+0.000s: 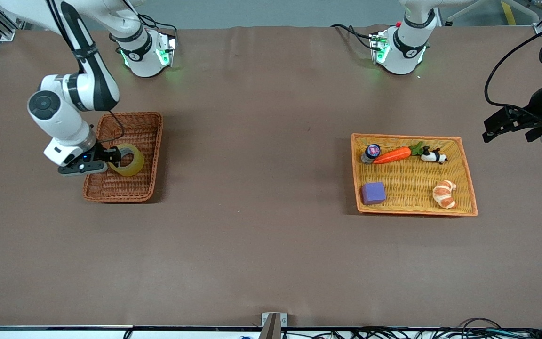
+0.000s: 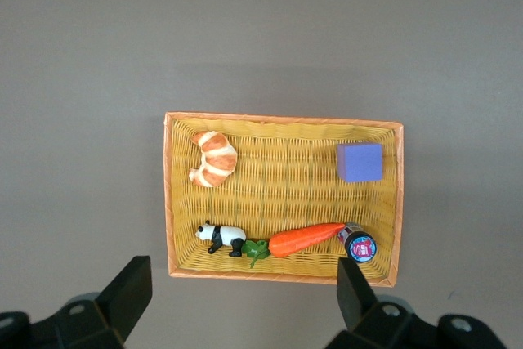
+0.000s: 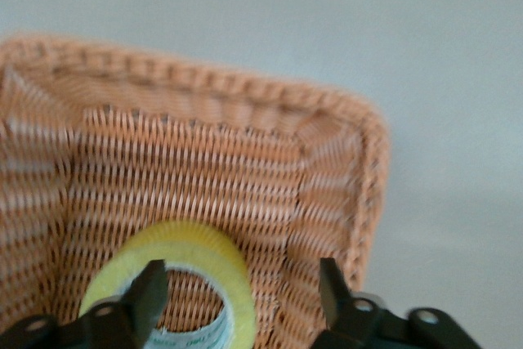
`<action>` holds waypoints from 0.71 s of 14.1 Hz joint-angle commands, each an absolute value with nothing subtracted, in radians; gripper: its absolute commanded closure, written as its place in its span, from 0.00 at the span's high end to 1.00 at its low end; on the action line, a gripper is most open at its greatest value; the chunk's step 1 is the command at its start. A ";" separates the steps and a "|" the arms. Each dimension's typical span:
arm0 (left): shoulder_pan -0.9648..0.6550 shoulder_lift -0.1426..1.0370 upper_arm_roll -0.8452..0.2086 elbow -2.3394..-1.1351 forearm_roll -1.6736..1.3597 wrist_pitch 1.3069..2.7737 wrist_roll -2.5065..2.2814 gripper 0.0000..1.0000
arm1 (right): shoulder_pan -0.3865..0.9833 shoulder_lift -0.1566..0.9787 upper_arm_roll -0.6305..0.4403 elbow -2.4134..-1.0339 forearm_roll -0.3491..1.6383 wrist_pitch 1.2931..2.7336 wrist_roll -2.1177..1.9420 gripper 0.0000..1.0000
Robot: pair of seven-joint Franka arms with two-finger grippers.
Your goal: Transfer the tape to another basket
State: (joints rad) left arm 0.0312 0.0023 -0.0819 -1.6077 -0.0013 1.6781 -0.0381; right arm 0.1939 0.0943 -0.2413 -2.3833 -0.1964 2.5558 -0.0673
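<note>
Here, the right arm bends down from its base and turns its wrist sideways, placing the right gripper [image 1: 115,157] over the dark reddish-brown wicker basket [image 1: 151,136] at the right arm's end of the surface [image 1: 261,235]. Its fingers [image 3: 151,292] are spread in the right wrist view: one lies against the rim of the tape [image 1: 130,160], the other stands apart from the roll beside the basket wall. The tape, a yellowish translucent ring, lies flat inside this basket.

The left arm waits, with the left gripper [image 2: 241,300] held high over the bare surface beside the yellow tray-basket [image 1: 464,165], fingers spread wide. That tray holds a purple cube [image 1: 373,193], a croissant [image 1: 444,193], a carrot [image 1: 393,155], a panda figure [image 1: 434,156] and a small round-capped container [image 1: 371,152].
</note>
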 commanded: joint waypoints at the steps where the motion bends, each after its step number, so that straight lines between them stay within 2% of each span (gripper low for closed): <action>1: 0.031 -0.006 -0.089 -1.605 0.008 1.677 -0.028 1.00 | 0.198 0.066 -0.229 -2.181 -0.173 2.320 -0.075 1.00; 3: 0.031 -0.006 -0.089 -1.605 0.008 1.677 -0.029 1.00 | 0.192 0.069 -0.200 -1.992 -0.106 2.089 -0.078 1.00; 6: 0.031 -0.006 -0.089 -1.605 0.008 1.677 -0.028 1.00 | 0.154 0.069 -0.157 -1.779 -0.040 1.846 -0.067 1.00; 10: 0.032 -0.006 -0.090 -1.605 0.008 1.677 -0.026 1.00 | 0.110 0.057 -0.147 -1.574 -0.003 1.653 -0.071 1.00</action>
State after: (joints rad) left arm 0.0291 0.0023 -0.0854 -1.6071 -0.0013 1.6781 -0.0381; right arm 0.1510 0.0533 -0.1663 -1.6631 -0.0280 1.7344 -0.0665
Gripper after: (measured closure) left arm 0.000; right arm 0.000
